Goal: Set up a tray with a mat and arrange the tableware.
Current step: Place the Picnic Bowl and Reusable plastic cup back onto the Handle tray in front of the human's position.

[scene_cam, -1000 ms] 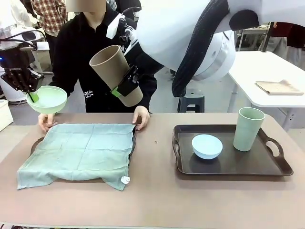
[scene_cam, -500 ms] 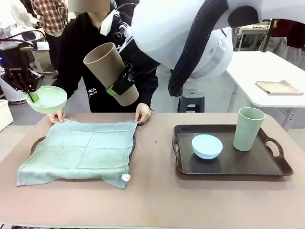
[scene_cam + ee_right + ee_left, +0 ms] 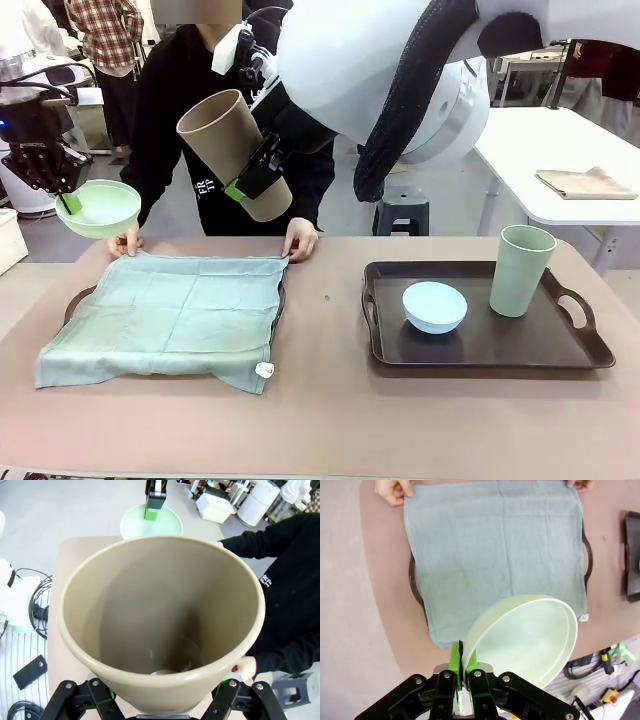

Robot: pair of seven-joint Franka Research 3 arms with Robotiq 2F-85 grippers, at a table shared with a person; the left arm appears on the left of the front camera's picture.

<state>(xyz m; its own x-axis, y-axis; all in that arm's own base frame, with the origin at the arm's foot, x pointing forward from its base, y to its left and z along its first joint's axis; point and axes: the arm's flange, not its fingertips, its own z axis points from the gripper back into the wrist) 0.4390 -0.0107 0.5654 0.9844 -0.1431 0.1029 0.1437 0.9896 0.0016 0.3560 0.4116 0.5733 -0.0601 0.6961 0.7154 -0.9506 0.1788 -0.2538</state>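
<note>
A pale green mat point(image 3: 175, 315) lies spread over the left tray point(image 3: 78, 298); a person's hands point(image 3: 298, 240) hold its far corners. High at the far left my left gripper point(image 3: 66, 195) is shut on the rim of the pale green bowl point(image 3: 98, 208); in the left wrist view that bowl point(image 3: 525, 640) hangs above the mat point(image 3: 495, 550). My right gripper point(image 3: 255, 185) holds the brown cup point(image 3: 232, 150) tilted in the air above the mat's far edge; the cup point(image 3: 160, 615) faces the right wrist camera. The light blue bowl point(image 3: 434, 306) and pale green cup point(image 3: 521, 270) stand on the right tray point(image 3: 580, 355).
A second white table point(image 3: 560, 150) with a folded cloth stands at the back right, a stool point(image 3: 402, 215) behind the near table. The brown tabletop point(image 3: 320, 400) in front of both trays is bare. The person stands at the far edge, leaning over the mat.
The brown cup has shifted slightly left and up with my right gripper. The person's hands moved to the mat's far corners and pulled it flat. My left gripper stayed still.
</note>
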